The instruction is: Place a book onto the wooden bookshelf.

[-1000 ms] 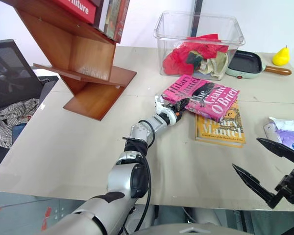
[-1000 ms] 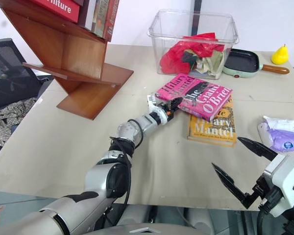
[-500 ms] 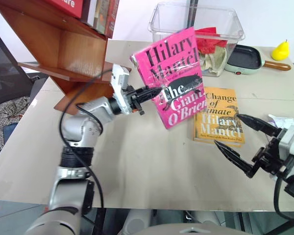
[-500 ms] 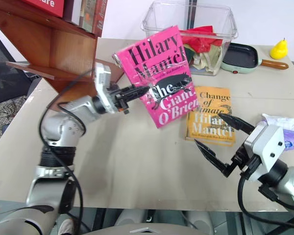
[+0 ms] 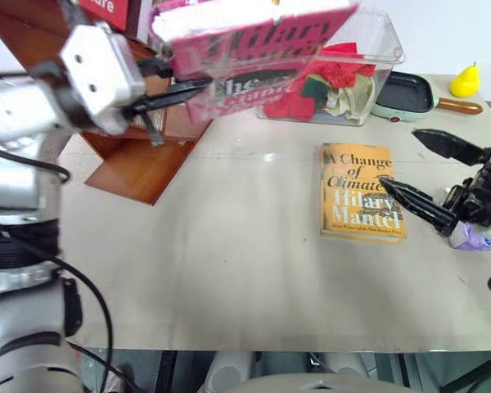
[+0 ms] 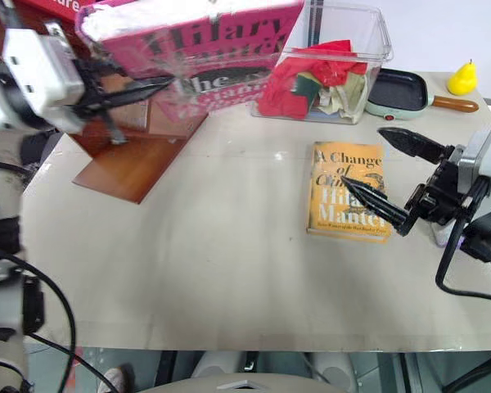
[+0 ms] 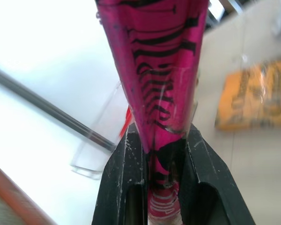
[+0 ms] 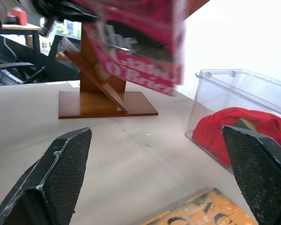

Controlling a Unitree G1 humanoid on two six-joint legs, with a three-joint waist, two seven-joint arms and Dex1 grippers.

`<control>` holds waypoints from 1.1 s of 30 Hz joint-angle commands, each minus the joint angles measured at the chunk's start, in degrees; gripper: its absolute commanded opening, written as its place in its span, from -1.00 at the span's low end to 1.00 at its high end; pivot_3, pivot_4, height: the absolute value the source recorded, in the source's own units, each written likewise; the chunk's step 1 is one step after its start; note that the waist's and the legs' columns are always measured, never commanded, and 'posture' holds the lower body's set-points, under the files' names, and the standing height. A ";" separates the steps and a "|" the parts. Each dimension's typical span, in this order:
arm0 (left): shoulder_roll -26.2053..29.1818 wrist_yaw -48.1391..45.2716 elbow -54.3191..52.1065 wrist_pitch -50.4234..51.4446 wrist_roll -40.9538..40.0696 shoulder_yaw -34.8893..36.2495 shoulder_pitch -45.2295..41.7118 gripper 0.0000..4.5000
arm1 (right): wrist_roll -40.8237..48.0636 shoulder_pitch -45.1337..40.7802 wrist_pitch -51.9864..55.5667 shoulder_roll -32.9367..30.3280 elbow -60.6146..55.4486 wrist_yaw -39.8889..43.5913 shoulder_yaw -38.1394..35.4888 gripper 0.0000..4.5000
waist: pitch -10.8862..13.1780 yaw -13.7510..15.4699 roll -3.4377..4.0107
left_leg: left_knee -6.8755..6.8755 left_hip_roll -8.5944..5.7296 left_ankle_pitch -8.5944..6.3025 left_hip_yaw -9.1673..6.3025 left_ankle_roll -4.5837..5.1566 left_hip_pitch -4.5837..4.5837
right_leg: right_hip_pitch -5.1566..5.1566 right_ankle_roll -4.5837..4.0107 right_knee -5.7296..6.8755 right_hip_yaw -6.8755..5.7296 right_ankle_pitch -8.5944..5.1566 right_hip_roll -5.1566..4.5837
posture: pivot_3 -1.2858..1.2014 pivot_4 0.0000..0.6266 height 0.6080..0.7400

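Book (image 5: 254,49) clamped in left gripper (image 5: 184,88), raised beside wooden bookshelf (image 5: 139,160). Right gripper (image 6: 389,182) spread wide, empty.

Hot-pink book (image 5: 254,49) with dark lettering, a dark cover band and white page edges. Glossy reddish-brown wooden bookshelf (image 5: 139,164). Yellow-orange book (image 5: 360,192) with dark and white lettering. Clear plastic bin (image 5: 356,57) holding red cloth (image 5: 331,78). Beige table (image 5: 229,262). Black fingers on both grippers: left gripper (image 5: 168,94), right gripper (image 5: 425,176).
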 commanded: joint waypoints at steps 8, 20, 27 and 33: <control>19.72 -2.79 22.16 -25.78 14.51 1.89 -3.94 -0.90 | -3.83 -7.38 2.10 3.77 3.76 6.49 5.54 1.00 | 0.37 -0.51 0.04 | 0.06 0.02 -0.13 -0.02 0.23 0.01 | -0.01 0.02 0.13 -0.03 0.00 0.11 | 0.03 -0.52 1.00; 21.34 -5.61 35.34 -31.79 15.54 -6.14 -17.01 -0.90 | -4.74 -5.35 4.82 4.64 0.84 6.70 2.24 1.00 | 0.40 -2.19 -0.02 | 0.24 0.32 -0.14 0.65 0.27 0.50 | 0.01 0.00 0.97 0.30 -0.01 0.49 | 0.03 -0.52 1.00; 29.30 -8.89 29.45 -24.17 14.13 -3.10 -13.21 -0.90 | -6.50 -9.62 4.31 5.94 4.31 9.26 5.28 1.00 | 0.55 -3.07 -0.30 | 0.27 0.48 -0.15 0.65 0.26 0.50 | -0.07 -0.01 0.95 0.54 0.00 0.57 | 0.03 -0.52 1.00; 35.07 -8.23 30.00 -23.87 13.05 2.42 -6.04 -0.90 | -8.85 -14.54 3.88 8.13 8.41 12.79 8.81 1.00 | 0.59 -2.92 -0.30 | 0.21 0.50 -0.17 0.83 0.28 0.05 | -0.63 0.00 0.87 0.77 0.00 0.59 | 0.03 -0.52 1.00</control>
